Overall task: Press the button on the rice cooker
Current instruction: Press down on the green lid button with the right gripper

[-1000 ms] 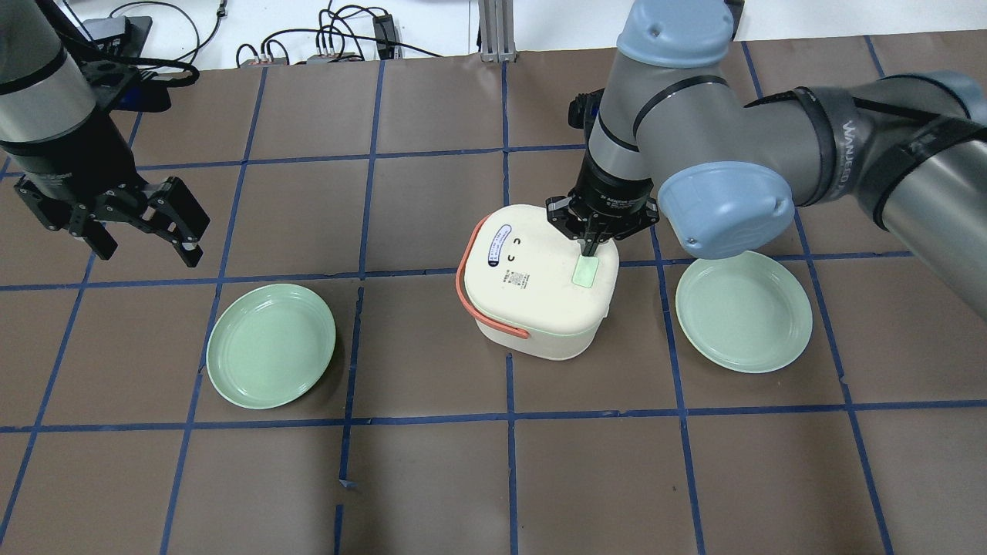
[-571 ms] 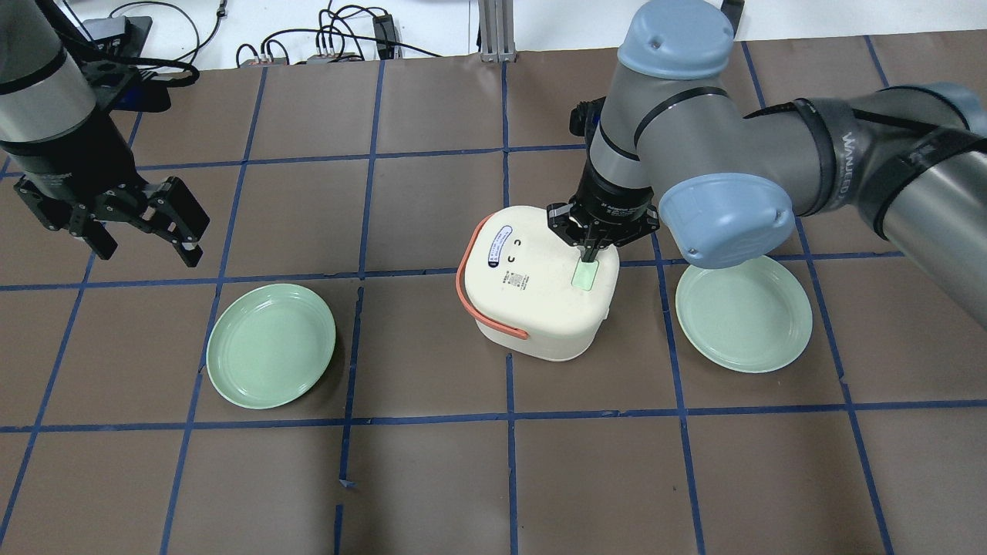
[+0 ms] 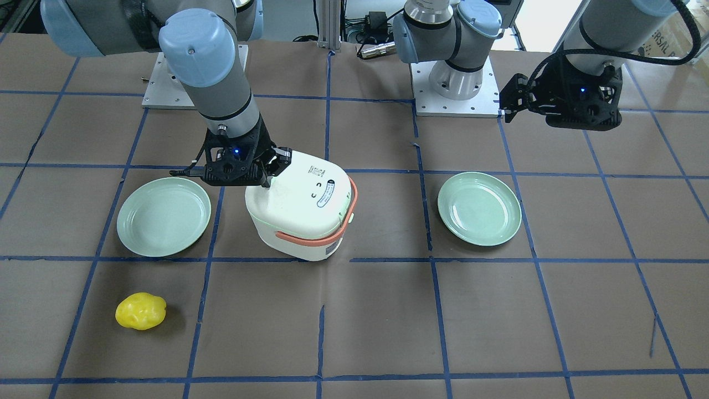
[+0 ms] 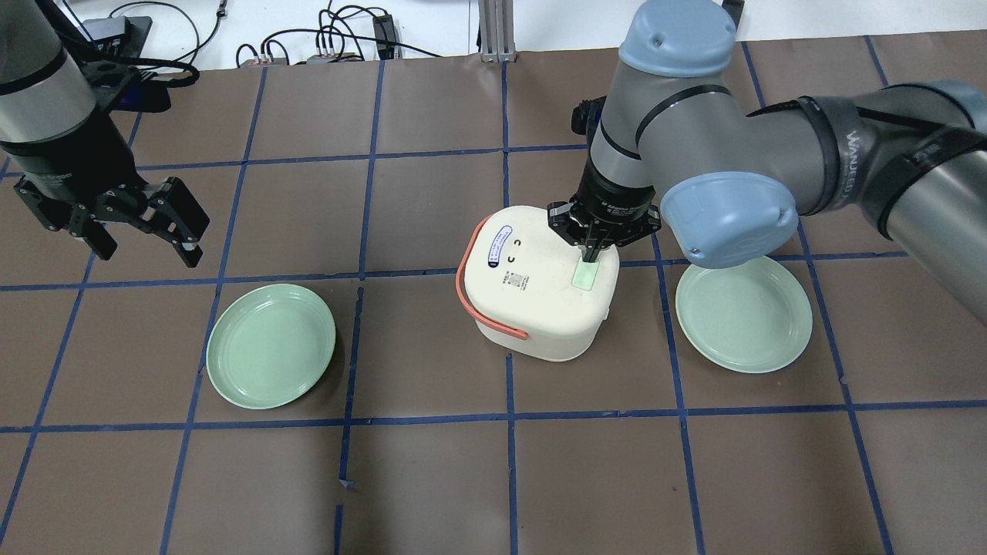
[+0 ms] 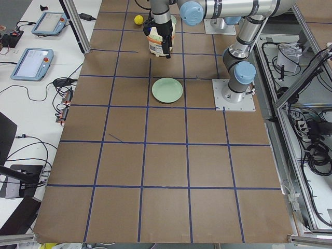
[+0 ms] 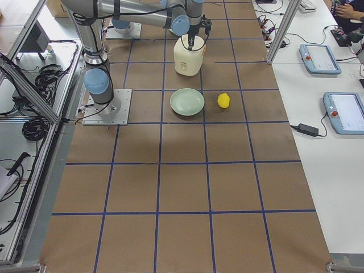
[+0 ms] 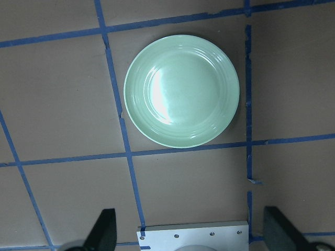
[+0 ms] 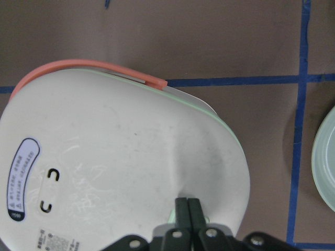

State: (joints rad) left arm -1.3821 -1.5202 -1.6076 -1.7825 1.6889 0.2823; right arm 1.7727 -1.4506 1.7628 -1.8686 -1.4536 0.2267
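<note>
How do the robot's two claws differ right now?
The right gripper is shut, fingers pinched together; the left gripper is open, fingers spread wide. The right one's tip is down at the green button on the rice cooker; the left hangs in air near a green plate, touching nothing. Both are black two-finger claws pointing downward.

One rice cooker (image 4: 540, 281). Two green plates: the left plate (image 4: 271, 345) toward the left edge, the right plate (image 4: 743, 313) toward the right edge. One yellow fruit (image 3: 140, 311) toward the far edge. Two grippers: the left gripper (image 4: 146, 245) and the right gripper (image 4: 590, 256).
</note>
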